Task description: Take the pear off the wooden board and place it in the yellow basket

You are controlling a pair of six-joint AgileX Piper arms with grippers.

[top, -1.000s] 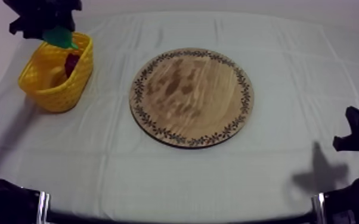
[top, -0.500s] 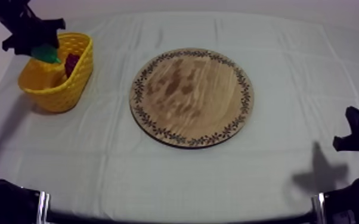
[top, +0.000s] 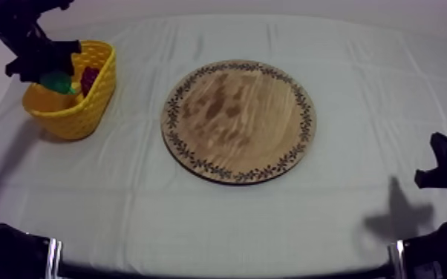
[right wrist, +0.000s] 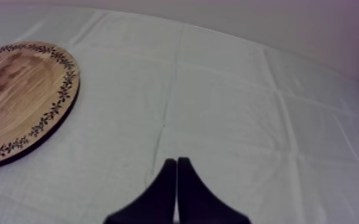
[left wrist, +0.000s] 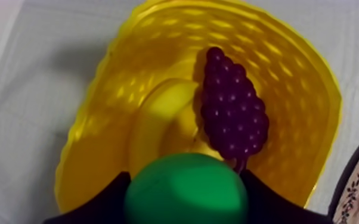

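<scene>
The pear (left wrist: 185,189) meets the left wrist camera end-on as a round dome. Its long axis therefore seems to run away from the camera, down toward the inside of the yellow basket (top: 85,111). The pear faces down with its narrow stalk end, which is in sight from above. In the top view it is a small green lump at the basket's far left rim, over the open mouth rather than down on the floor. Whether it touches anything below I cannot tell.

The left gripper (top: 51,74) has the pear clamped. Its two black fingers (left wrist: 107,201) are spread just as wide as the fruit and press against its flanks, one on each side. The arm comes in from the upper left.

The pear is plain bright green, smooth and matt, with a soft lighter sheen across the top.

Under it in the basket lie a dark purple bunch of grapes (left wrist: 232,110) and, just beside that, a pale yellow banana (left wrist: 158,122). The wooden board (top: 237,121) sits bare in the middle of the cloth (top: 197,215), well apart from the basket.

The right gripper (right wrist: 176,189) hangs over bare cloth beside the board, its fingers pressed together into a narrow wedge with nothing in them
</scene>
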